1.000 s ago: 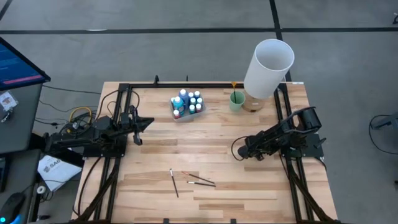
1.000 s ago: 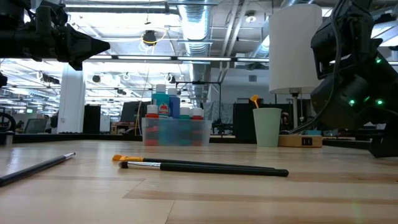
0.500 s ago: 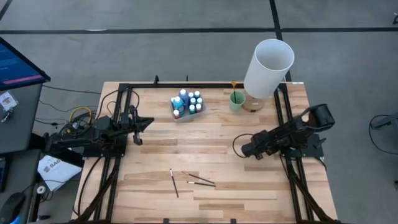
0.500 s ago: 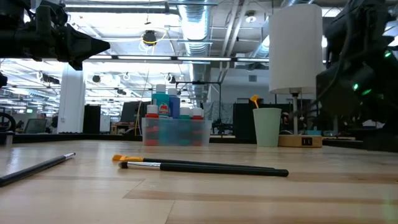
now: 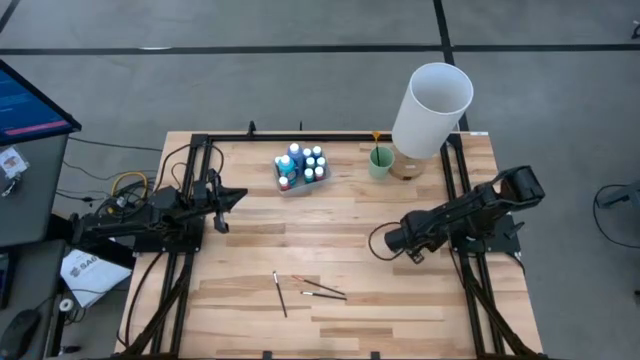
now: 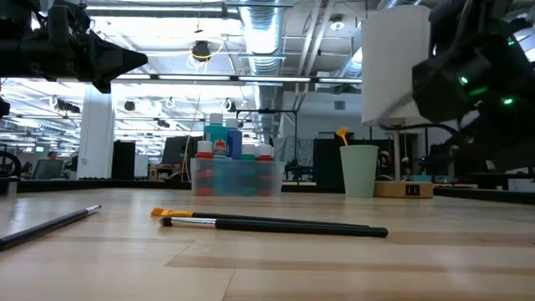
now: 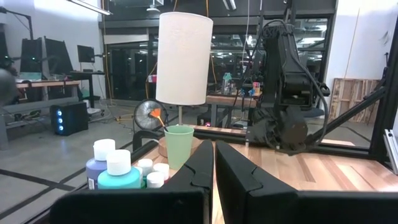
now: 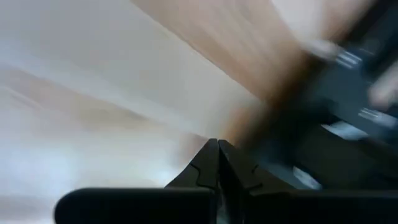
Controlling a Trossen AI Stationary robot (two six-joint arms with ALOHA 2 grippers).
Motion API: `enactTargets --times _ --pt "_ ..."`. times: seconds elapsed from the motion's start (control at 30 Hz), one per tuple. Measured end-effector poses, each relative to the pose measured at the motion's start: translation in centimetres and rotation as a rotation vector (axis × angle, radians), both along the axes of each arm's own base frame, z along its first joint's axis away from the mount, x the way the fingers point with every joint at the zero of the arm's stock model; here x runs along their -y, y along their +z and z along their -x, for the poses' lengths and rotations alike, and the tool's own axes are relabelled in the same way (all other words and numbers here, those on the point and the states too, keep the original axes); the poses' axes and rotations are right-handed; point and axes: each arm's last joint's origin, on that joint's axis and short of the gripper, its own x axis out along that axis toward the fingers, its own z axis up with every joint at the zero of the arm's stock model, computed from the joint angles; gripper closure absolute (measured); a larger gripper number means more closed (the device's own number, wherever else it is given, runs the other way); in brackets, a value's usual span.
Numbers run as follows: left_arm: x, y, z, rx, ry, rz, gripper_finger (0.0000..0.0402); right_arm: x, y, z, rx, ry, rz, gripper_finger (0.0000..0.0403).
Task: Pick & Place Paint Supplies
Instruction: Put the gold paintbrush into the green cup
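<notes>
Three paintbrushes point(image 5: 305, 288) are lying loose at about 6 o'clock on the surface point(image 5: 350, 215), well apart from everything else; the low view shows a dark-handled brush point(image 6: 276, 224) with an orange one point(image 6: 171, 214) just behind it, and a third handle point(image 6: 50, 226) off to the side. They are likely handling as very light, stiff and thin, rolling easily and sitting nearly flush on the wood, so a pinch across mid-handle, tool coming straight down, looks best.

Paint bottles point(image 5: 302, 165) are standing packed in a clear tray point(image 5: 284, 185) at about 12 o'clock. Probably light, hard and smooth; a cap or neck is the only reachable hold since they are touching.

A pale green cup point(image 5: 380, 161) and a tall white cylinder point(image 5: 431, 108) are standing at 1 o'clock.

Right tool point(image 5: 382, 240) is hanging at 3 o'clock, fingers together, holding nothing. Left tool point(image 5: 240, 195) is waiting at 9 o'clock, fingers together, empty.
</notes>
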Motion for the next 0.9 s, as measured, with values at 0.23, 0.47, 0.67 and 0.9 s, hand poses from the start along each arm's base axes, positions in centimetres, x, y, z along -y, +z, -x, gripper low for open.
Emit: enactTargets --times 0.23,0.47,0.67,0.9 --pt "0.0 0.0 0.0 0.004 0.000 0.000 0.0400 0.2 0.6 0.6 -0.228 0.125 -0.046 0.0403" --pt "0.0 0.0 0.0 0.005 0.000 -0.001 0.0400 -0.1 -2.0 0.0 -0.276 0.247 -0.171 0.0403" --pt "0.0 0.1 0.0 0.013 0.000 -0.002 0.0400 -0.5 -3.3 -1.4 -0.282 0.359 -0.234 0.0403" --pt "0.0 0.2 0.0 0.019 0.000 -0.002 0.0400 -0.4 -3.6 -0.9 -0.313 0.404 -0.257 0.0403"
